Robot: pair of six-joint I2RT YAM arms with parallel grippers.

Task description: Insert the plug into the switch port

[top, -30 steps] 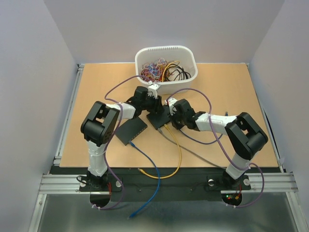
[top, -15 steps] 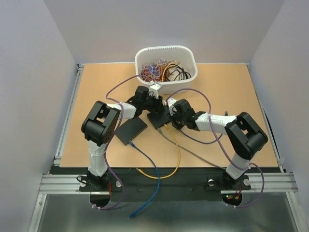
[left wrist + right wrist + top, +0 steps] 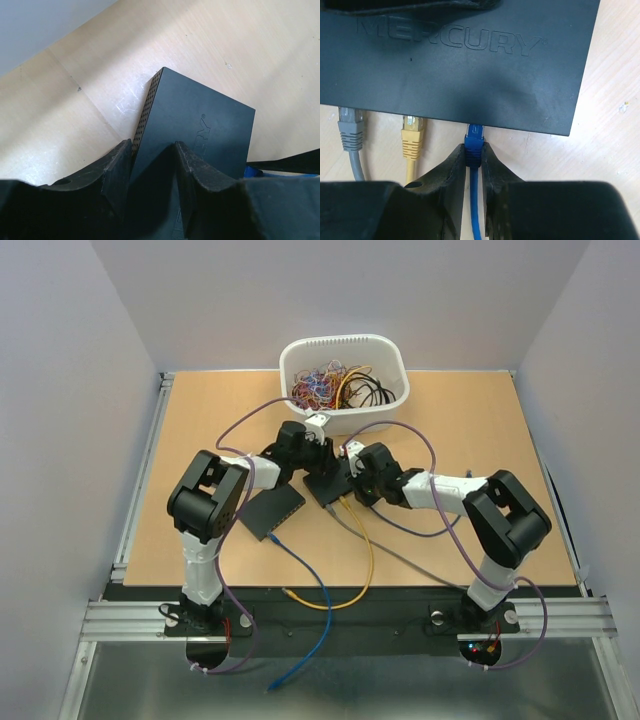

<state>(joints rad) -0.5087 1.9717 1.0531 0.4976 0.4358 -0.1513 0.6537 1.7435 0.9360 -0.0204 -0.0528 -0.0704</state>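
Note:
A black switch (image 3: 470, 65) marked MERCURY lies near the table's middle (image 3: 326, 486). A grey plug (image 3: 351, 129) and a yellow plug (image 3: 413, 135) sit in its front ports. My right gripper (image 3: 474, 150) is shut on the blue plug (image 3: 474, 142). The plug's tip meets the switch's front edge to the right of the yellow plug; how deep it sits I cannot tell. My left gripper (image 3: 152, 145) straddles the far edge of the switch (image 3: 200, 125), one finger (image 3: 117, 170) against the vented side and the other on top, shut on it.
A second black switch (image 3: 270, 512) lies just left of the first, with a blue cable (image 3: 305, 580) running from it to the near edge. A yellow cable (image 3: 365, 560) and a grey one trail forward. A white basket (image 3: 340, 342) of tangled cables stands behind the grippers.
Almost nothing has changed. The right arm has leaned very slightly left towards the switch. Both grips look the same.

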